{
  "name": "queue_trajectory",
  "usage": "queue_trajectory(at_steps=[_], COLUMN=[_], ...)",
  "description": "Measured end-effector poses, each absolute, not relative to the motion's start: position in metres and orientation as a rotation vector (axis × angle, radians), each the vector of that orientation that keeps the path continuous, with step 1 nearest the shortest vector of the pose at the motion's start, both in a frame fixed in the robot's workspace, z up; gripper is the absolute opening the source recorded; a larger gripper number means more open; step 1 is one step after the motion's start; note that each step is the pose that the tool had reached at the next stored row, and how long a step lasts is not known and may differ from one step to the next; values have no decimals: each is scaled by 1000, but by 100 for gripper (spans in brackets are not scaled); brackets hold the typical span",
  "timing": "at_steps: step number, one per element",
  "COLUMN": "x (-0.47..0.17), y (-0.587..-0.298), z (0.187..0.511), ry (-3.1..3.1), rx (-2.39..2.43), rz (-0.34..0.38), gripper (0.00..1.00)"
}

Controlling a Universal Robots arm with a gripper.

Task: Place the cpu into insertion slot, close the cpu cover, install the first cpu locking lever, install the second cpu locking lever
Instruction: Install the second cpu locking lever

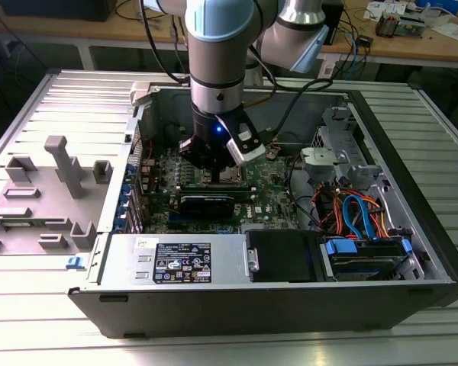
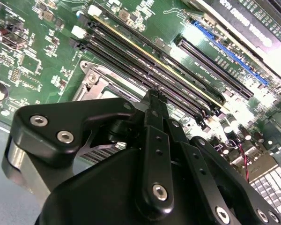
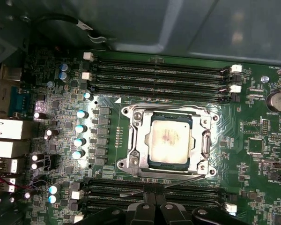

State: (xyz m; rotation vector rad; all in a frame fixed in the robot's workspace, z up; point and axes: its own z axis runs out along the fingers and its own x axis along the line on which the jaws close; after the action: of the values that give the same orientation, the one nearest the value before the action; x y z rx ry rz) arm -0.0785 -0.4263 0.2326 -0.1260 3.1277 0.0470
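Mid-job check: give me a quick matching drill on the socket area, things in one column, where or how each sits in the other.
Things:
1. cpu
2. cpu cover
3. gripper
4. memory slots

States:
A. long black rows on either side of the socket
B. down flat, framing the chip
C. seated in the insertion slot, dull silver top up
D. beside the socket's edge, at a thin lever

Pairs: 1-C, 2-B, 3-D, 4-A
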Motion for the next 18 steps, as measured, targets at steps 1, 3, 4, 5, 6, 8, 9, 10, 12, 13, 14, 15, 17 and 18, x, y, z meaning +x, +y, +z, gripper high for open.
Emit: queue_trajectory(at_steps=[1, 3, 4, 5, 6, 8, 9, 10, 12, 13, 14, 15, 17, 18], x=[-78, -78, -78, -79, -79, -79, -79, -78, -78, -78, -78, -79, -78, -78], y=[-426, -426, -426, -426, -426, -426, -426, -426, -426, -426, -426, -426, -426, -426], z=[232, 232, 232, 231, 231, 231, 231, 231, 231, 231, 231, 231, 231, 231], ry=[3138, 3175, 3188, 3197, 3208, 3209, 3209, 3209, 3210, 3210, 3210, 3210, 3210, 3210], rx=[-126, -127, -127, -127, -127, -127, -127, -127, -127, -127, -127, -127, -127, -127], rz=[48, 51, 52, 53, 53, 53, 53, 53, 53, 53, 53, 53, 53, 53], gripper=[11, 11, 11, 11, 11, 11, 11, 11, 11, 11, 11, 11, 11, 11])
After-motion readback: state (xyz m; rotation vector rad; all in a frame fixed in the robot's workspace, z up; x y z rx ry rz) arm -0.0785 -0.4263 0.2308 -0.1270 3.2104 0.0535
